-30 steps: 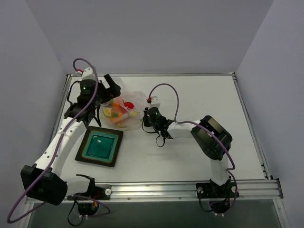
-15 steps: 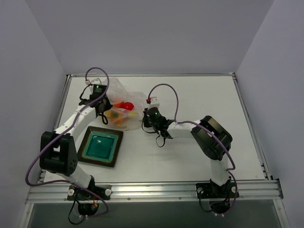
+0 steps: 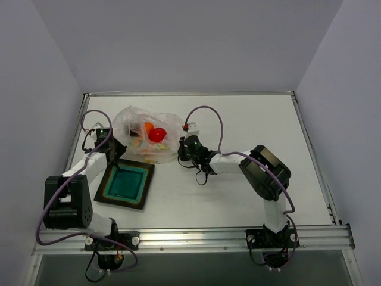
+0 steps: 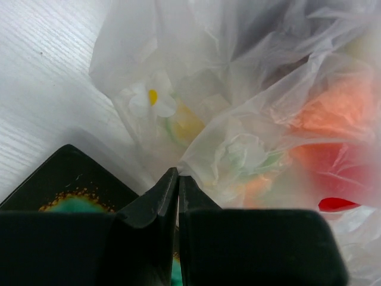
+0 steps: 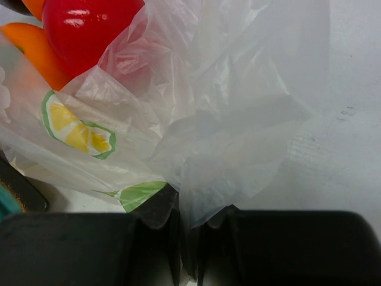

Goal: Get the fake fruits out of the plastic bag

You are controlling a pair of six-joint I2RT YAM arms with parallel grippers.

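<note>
The plastic bag [image 3: 136, 119] lies crumpled on the white table, clear film with citrus slice prints. A red fruit [image 3: 157, 134] and an orange fruit [image 3: 148, 126] show inside it, with more orange shapes lower down. My left gripper [image 3: 116, 156] is at the bag's lower left edge, over the teal dish's corner. In the left wrist view its jaws [image 4: 178, 173] are shut with the bag's film [image 4: 238, 89] pinched at the tips. My right gripper [image 3: 181, 152] is shut on a fold at the bag's right side [image 5: 190, 208]. The red fruit [image 5: 89, 30] and an orange one [image 5: 36, 50] sit behind the film.
A square teal dish with a dark rim [image 3: 104, 190] lies just below and left of the bag; its corner [image 4: 65, 173] sits under my left fingers. The table's left edge rail [image 3: 76, 143] runs close behind the left wrist.
My left gripper came down from behind the bag to its lower left edge and shut there. The bag now spreads wider to the left; the red fruit shifted slightly. The right gripper kept its hold.
</note>
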